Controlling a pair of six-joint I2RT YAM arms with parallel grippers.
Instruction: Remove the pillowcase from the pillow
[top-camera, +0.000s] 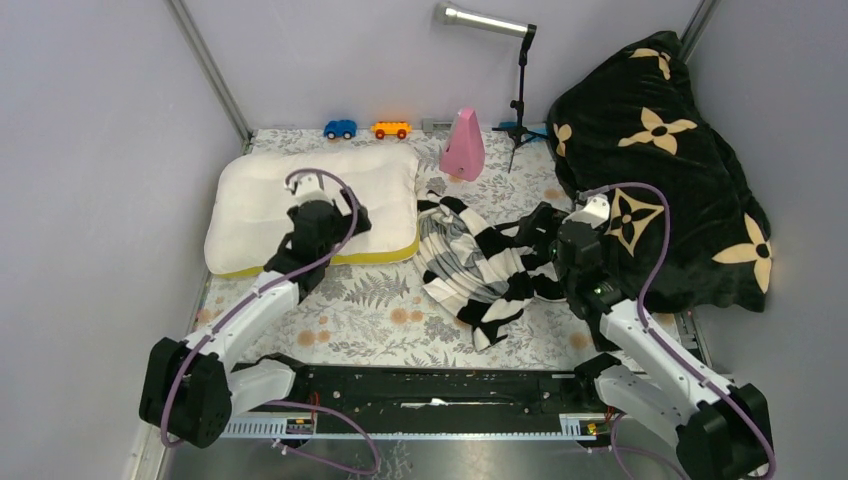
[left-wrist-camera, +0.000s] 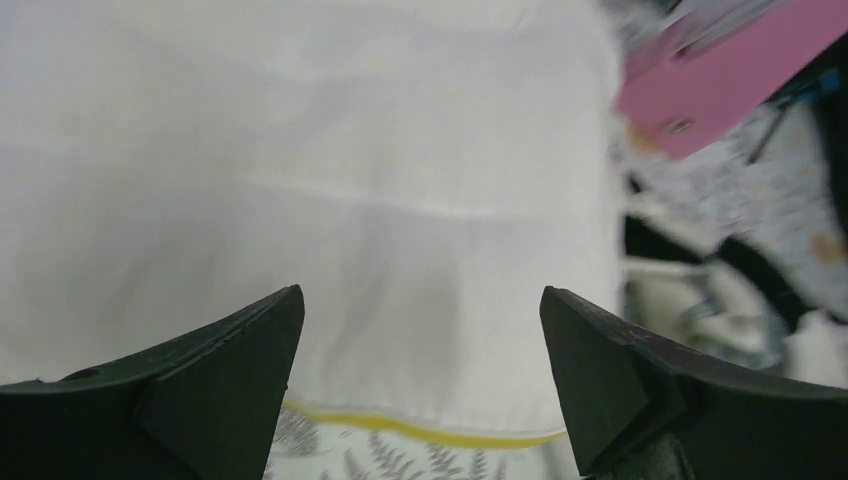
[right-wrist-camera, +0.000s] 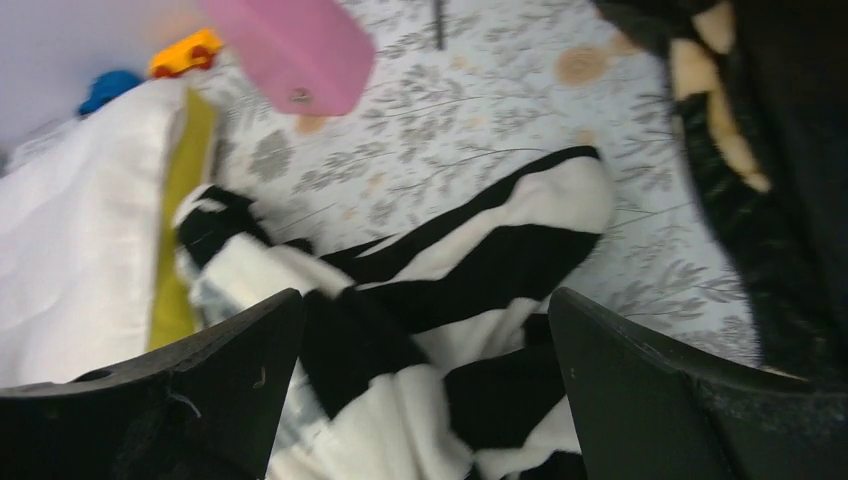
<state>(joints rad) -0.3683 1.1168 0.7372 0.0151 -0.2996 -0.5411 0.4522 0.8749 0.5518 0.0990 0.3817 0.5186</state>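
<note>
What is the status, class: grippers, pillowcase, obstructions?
Left gripper open over pillow, right gripper open over pillowcase. Pillowcase off, crumpled beside pillow. Nothing blocking.

A robot lab cell: plain grey walls (top-camera: 90, 150), metal corner posts (top-camera: 210, 70).

left gripper (left-wrist-camera: 421, 300): jaws stood wide apart | right gripper (right-wrist-camera: 425, 300): jaws stood wide apart | both arms reached forward
</note>
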